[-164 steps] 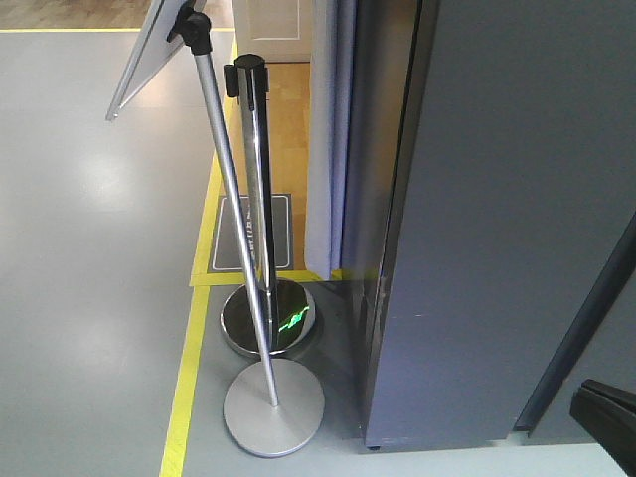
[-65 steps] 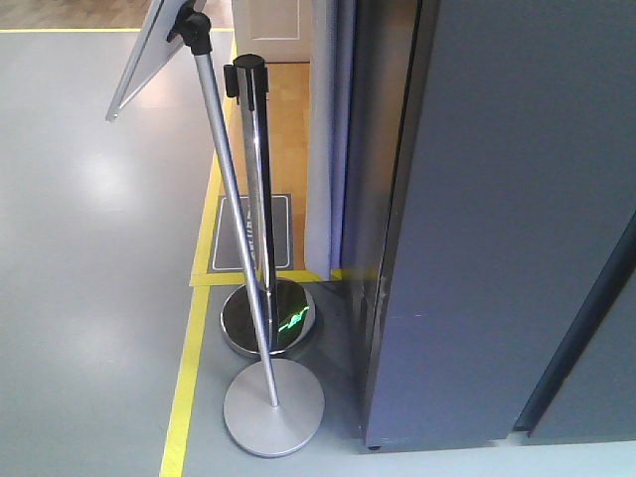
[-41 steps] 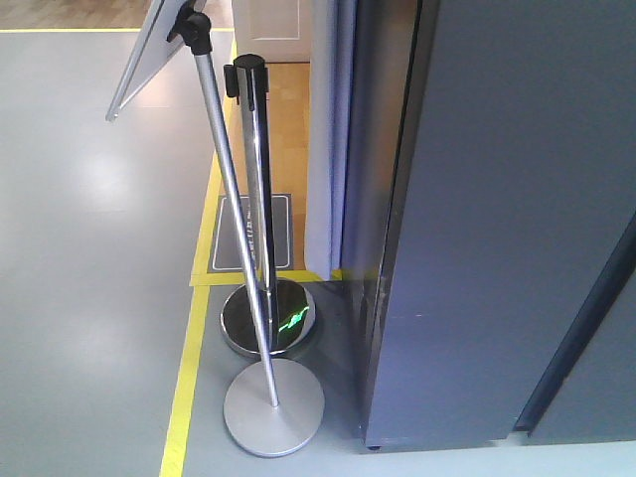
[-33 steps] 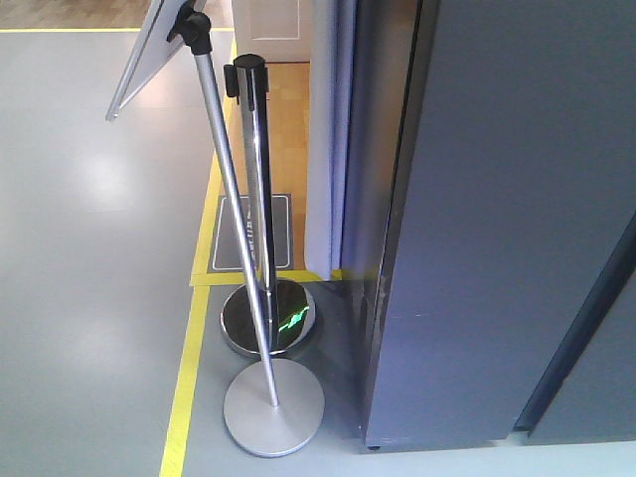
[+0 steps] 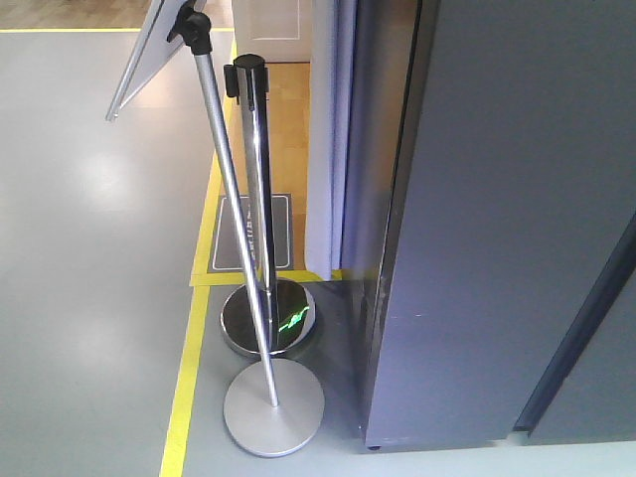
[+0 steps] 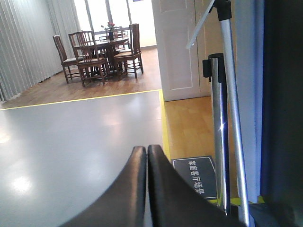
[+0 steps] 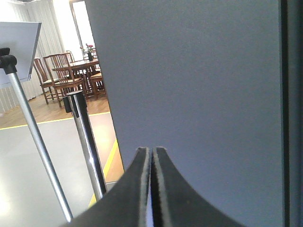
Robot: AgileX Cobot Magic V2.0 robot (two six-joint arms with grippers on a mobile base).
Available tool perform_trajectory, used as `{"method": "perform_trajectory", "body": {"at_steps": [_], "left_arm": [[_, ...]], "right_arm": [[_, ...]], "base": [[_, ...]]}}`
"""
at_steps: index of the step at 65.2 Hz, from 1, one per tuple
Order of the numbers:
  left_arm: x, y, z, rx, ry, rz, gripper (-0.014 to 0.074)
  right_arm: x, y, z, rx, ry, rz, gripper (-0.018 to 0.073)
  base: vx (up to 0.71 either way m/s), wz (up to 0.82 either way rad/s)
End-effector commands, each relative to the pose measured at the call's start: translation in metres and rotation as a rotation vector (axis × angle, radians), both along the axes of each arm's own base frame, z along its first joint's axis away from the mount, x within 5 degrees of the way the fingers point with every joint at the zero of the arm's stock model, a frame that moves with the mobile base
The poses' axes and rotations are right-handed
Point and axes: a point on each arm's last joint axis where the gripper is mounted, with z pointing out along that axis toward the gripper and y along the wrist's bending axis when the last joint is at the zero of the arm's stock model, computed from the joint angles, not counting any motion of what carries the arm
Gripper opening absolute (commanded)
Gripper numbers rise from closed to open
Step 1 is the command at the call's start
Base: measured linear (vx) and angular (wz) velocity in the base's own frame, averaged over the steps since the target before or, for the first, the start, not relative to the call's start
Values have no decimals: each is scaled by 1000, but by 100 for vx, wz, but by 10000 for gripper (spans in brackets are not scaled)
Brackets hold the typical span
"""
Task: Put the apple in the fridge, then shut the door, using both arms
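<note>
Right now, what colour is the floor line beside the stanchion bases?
Yellow: the painted floor line runs past the round silver base; clearest in the front-facing view.

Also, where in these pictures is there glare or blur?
Front view: a pale glare patch on the grey floor, a green glint on the chrome post base. Left wrist view: overexposed windows behind the dining table; the left gripper is soft. Right wrist view: bright window, blurred right gripper.
</note>
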Motion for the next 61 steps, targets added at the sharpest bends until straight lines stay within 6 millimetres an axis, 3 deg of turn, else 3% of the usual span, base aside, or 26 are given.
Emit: {"method": "perform_trajectory", "body": {"at_steps": [1,61], "left_arm": [[0,1,-2,-4,-57,8,-5],[0,1,-2,-4,-57,8,-5]], "right_arm": [[-1,0,7,-15,-81,-4,-5],[-1,0,7,-21,-80,-4,-5]], "base": [[0,0],[0,0]]}}
